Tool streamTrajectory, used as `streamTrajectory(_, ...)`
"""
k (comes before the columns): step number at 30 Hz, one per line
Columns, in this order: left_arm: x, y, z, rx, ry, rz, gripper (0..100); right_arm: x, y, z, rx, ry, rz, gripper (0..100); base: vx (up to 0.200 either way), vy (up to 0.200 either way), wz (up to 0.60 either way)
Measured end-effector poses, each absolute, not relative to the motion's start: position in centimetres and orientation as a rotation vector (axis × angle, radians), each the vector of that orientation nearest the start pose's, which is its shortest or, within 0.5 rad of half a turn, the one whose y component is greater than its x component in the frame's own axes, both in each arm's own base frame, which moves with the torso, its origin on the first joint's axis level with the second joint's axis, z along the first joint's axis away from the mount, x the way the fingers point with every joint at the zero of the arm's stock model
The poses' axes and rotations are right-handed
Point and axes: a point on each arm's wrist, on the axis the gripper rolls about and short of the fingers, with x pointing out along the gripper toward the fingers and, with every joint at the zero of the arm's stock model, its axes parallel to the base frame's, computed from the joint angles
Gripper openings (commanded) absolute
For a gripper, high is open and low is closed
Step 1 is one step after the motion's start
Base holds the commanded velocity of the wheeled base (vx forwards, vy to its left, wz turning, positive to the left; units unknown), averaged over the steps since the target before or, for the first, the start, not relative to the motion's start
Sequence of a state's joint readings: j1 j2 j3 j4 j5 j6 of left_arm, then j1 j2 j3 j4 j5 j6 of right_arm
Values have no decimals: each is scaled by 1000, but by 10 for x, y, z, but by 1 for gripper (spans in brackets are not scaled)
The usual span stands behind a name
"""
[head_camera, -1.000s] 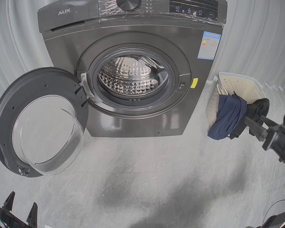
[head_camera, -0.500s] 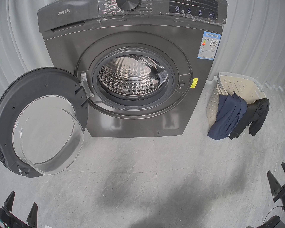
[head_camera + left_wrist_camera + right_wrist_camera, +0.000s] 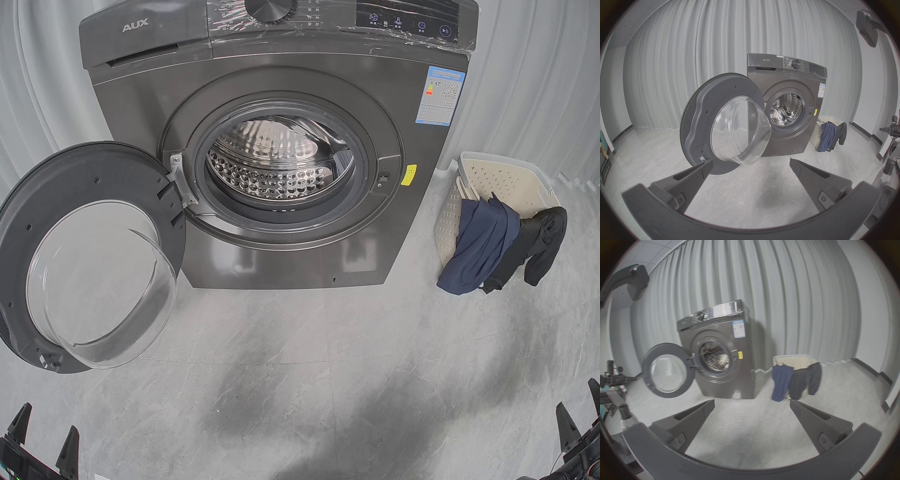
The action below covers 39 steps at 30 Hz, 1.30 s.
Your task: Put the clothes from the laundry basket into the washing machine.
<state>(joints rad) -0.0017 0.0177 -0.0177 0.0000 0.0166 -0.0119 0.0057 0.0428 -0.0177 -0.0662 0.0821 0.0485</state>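
Note:
A grey washing machine (image 3: 275, 125) stands ahead, its round door (image 3: 87, 256) swung wide to the left and the steel drum (image 3: 278, 159) bare. To its right sits a cream laundry basket (image 3: 509, 181) with a navy garment (image 3: 481, 247) and a black garment (image 3: 540, 240) draped over its front rim. My left gripper (image 3: 44, 434) is low at the near left, open and holding nothing. My right gripper (image 3: 581, 412) is low at the near right, open and holding nothing, well short of the basket (image 3: 795, 360).
Pale grey stone floor (image 3: 325, 369) stretches between me and the machine. White pleated curtain (image 3: 537, 81) backs the scene. The open door juts out over the floor on the left.
My right gripper has pulled back from beside the hanging clothes down to the near right corner. The clothes hang as before. The left gripper has not moved.

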Motion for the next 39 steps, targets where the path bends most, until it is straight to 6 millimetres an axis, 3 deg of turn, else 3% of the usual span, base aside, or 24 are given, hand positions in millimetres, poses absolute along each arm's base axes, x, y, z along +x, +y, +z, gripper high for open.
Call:
streamTrajectory(5, -23, 0, 81, -11, 0, 16, 100, -23, -1, 85, 92, -42, -24, 100, 0, 0, 0)
streamTrajectory(17, -23, 0, 81, -9, 0, 16, 100, -23, -1, 83, 44, -28, -39, 100, 0, 0, 0)
streamTrajectory(39, -23, 1, 81, -23, 0, 21, 100, -23, 0, 81, -14, -11, 5, 100, 0, -200, 0)
